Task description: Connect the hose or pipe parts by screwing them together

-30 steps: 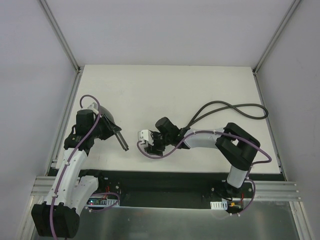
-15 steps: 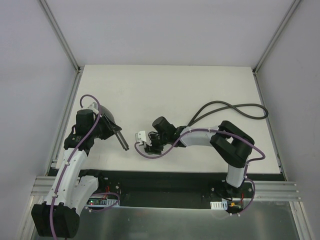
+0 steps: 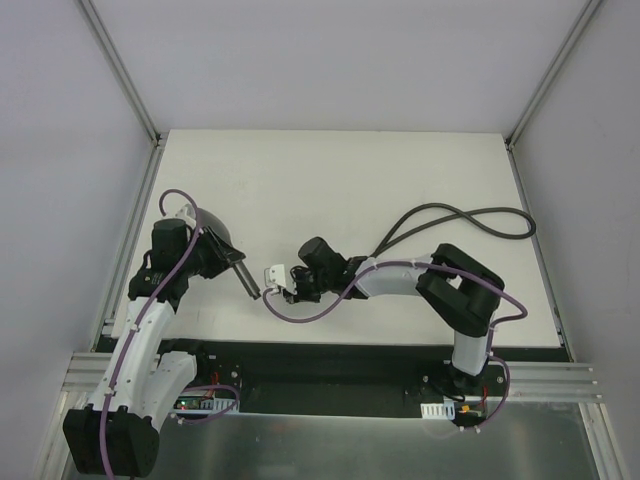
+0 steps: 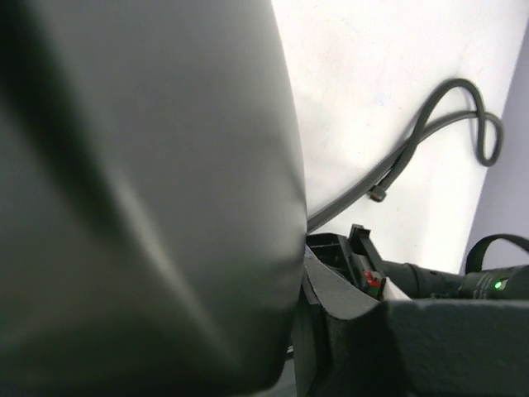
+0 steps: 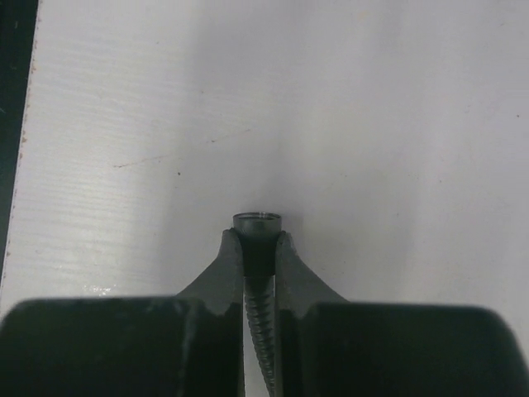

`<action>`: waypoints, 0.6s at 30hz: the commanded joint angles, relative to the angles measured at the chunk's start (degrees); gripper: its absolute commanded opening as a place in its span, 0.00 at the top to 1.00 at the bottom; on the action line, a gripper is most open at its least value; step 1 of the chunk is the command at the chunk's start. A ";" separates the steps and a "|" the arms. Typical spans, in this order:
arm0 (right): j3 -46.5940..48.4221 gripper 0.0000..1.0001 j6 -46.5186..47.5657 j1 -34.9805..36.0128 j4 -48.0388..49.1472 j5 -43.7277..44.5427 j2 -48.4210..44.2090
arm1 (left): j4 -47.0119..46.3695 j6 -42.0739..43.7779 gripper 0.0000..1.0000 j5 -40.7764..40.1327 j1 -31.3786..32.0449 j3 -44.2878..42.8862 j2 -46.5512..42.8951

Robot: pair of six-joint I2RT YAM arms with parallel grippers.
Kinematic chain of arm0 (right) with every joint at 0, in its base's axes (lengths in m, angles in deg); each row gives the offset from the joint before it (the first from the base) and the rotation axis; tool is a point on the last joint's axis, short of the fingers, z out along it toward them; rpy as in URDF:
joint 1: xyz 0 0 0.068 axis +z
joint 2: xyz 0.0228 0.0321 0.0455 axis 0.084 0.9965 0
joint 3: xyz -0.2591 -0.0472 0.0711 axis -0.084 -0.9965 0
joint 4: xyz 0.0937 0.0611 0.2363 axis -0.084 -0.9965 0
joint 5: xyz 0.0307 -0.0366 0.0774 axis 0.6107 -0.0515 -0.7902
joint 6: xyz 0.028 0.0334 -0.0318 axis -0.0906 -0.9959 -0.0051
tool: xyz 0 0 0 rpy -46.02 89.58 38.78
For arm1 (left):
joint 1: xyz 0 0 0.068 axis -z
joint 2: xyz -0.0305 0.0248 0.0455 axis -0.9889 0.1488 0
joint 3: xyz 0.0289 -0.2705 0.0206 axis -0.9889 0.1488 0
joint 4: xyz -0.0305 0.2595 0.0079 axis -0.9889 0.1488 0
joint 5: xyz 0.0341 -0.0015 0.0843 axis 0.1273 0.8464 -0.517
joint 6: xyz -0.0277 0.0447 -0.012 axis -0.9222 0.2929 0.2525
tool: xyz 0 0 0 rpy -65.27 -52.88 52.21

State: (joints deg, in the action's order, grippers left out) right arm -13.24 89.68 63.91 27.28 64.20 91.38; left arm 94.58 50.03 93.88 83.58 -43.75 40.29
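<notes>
My left gripper (image 3: 205, 253) is shut on the grey shower head (image 3: 222, 248). Its tapered handle (image 3: 246, 284) points down and right over the table. In the left wrist view the shower head (image 4: 149, 198) fills the left half, with one dark finger (image 4: 347, 331) against it. My right gripper (image 5: 257, 244) is shut on the end fitting (image 5: 257, 223) of the dark-grey hose; the ribbed hose runs back between the fingers. From above, the right gripper (image 3: 270, 285) sits just right of the handle's tip. The hose (image 3: 460, 212) loops at the right; its other end fitting (image 4: 378, 195) lies loose on the table.
The white table (image 3: 330, 180) is bounded by grey walls and metal rails (image 3: 125, 250) at the sides. Purple cables (image 3: 300, 312) hang along both arms. A black strip (image 3: 330, 365) holding the arm bases runs along the near edge.
The right gripper has closed on the hose's end fitting and has moved left, close to the handle's tip. The left arm and the shower head have stayed still.
</notes>
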 commanded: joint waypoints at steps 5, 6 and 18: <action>-3.98 0.99 -14.30 5.68 11.84 20.53 -16.36 | -16.61 -12.67 1.00 4.62 -0.46 -6.34 0.83; -4.60 0.99 -15.35 6.29 13.43 22.14 -19.95 | -17.67 -13.56 1.00 4.54 -0.46 -7.40 1.10; -9.35 0.99 -26.08 6.30 12.12 36.48 -33.61 | -53.45 -16.22 1.00 12.19 2.34 -6.18 1.55</action>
State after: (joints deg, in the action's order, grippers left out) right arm -20.61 67.65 70.21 38.34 94.72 59.38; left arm 59.35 33.01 102.45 83.75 -49.83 43.13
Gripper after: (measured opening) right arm 0.158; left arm 0.251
